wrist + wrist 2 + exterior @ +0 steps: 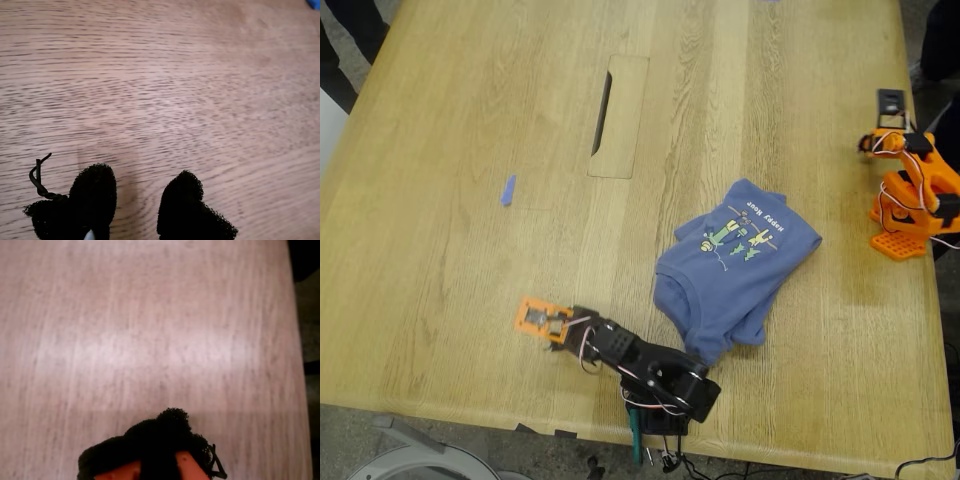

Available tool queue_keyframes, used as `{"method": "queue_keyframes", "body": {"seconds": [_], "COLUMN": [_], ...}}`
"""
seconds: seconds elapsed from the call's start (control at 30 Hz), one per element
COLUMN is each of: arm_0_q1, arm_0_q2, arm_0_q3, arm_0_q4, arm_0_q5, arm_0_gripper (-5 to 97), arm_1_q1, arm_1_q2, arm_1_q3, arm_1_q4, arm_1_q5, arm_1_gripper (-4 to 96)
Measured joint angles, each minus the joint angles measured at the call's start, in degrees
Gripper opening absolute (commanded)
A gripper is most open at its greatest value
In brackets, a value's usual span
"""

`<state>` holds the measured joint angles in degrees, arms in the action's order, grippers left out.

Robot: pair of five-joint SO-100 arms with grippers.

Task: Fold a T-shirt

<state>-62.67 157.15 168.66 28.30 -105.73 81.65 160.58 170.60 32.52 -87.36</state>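
The periwinkle-blue T-shirt (740,265) lies bunched and partly folded on the wooden table (450,250), right of centre in the exterior view, with its green-and-yellow print facing up. My first gripper (542,318) (137,200) is open and empty. It sits low over bare wood near the front edge, apart from the shirt, on the exterior view's left of it. My second gripper (890,103) (162,432) is shut and empty, near the table's edge on the exterior view's right, well away from the shirt. Neither wrist view shows the shirt.
A small blue scrap of tape (508,190) lies on the exterior view's left, and a blue speck (315,4) shows in the first wrist view. A cable hatch (618,115) is set into the table at the back. Dark-clothed people stand at the far corners (350,30).
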Motion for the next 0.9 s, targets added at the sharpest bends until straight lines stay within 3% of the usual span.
{"method": "queue_keyframes", "body": {"seconds": [0.2,0.43,0.57,0.73,0.9], "arm_0_q1": [-10.28,-18.90,-19.07,-20.57,-21.27], "arm_0_q2": [20.74,34.72,43.33,43.33,43.33], "arm_0_q3": [8.00,8.17,8.09,8.26,8.26], "arm_0_q4": [6.42,16.35,33.84,40.34,49.39], "arm_0_q5": [4.92,8.79,8.88,8.35,2.64], "arm_0_gripper": [7,1,0,0,0], "arm_1_q1": [8.96,16.61,20.65,24.35,27.16], "arm_1_q2": [11.25,23.73,31.99,33.93,34.63], "arm_1_q3": [10.90,12.74,12.74,12.74,12.74], "arm_1_q4": [-2.81,6.06,20.57,27.60,37.00], "arm_1_q5": [-1.85,-3.69,-5.01,-4.13,-1.32], "arm_1_gripper": [0.1,0.1,0.1,0.1,0.4]}}
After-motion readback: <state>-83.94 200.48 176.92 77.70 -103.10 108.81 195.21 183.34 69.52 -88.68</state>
